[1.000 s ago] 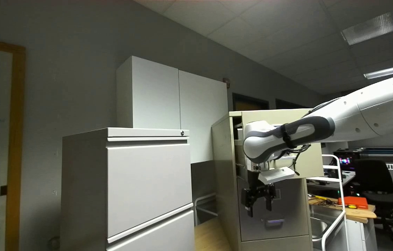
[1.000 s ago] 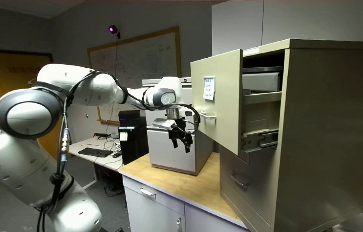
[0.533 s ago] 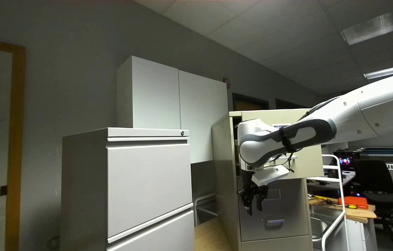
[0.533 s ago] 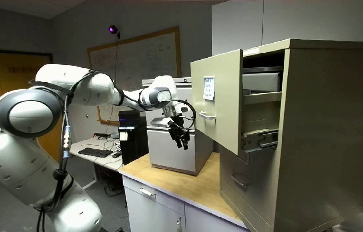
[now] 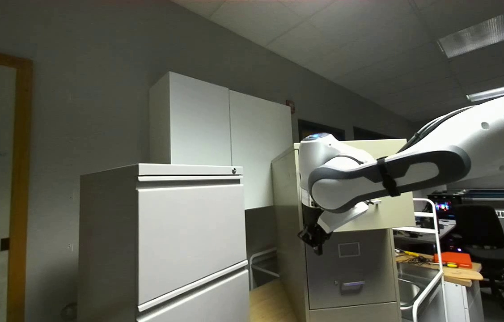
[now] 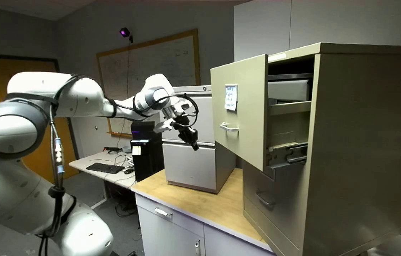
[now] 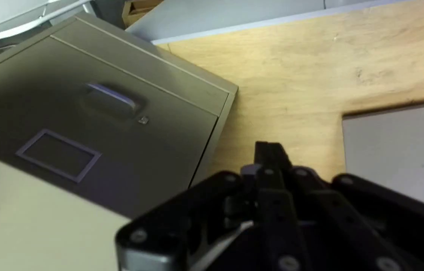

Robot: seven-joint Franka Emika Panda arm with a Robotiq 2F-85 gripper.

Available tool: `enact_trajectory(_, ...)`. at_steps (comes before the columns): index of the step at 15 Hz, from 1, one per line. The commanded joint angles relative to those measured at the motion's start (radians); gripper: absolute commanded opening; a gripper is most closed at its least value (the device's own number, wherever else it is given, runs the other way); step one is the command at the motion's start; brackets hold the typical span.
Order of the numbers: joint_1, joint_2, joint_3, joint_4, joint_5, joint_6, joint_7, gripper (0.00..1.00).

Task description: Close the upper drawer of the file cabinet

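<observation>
One black two-fingered gripper [image 6: 194, 145]. Beside gripper: one narrow tan-beige metal file cabinet [image 6: 349, 149], two silver bar handles [image 6: 229, 128] showing. Near gripper: one pale grey boxy cabinet [image 5: 158, 243], two large flat drawer fronts [image 5: 191, 237]. Higher than gripper: two flat white cupboard doors [image 5: 199, 125].

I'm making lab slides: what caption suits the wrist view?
Wrist view: shut tool, open upper drawer at lower left, closed lower drawer and wooden countertop beyond.

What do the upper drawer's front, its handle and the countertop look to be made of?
Upper drawer front: probably painted sheet metal, smooth beige, with a crisp, narrow edge. Handle: likely metal, pale and somewhat glossy; light catches its bar. Countertop: wood or laminate, low sheen; yellowish streaks show, but not which.
</observation>
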Motion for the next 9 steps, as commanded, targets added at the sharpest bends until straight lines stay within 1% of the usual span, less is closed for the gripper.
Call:
enact_trajectory(1,-0.035,-0.097,0.032,-0.042,-0.102,0.073,0.094,0.00)
enact_trajectory(3,-0.060,-0.130,0.036,-0.051,-0.139,0.118,0.145,0.00)
enact_trajectory(5,-0.101,-0.149,0.040,-0.059,-0.180,0.193,0.210,0.00)
enact_trajectory(9,-0.222,-0.148,0.049,-0.056,-0.257,0.348,0.345,0.00)
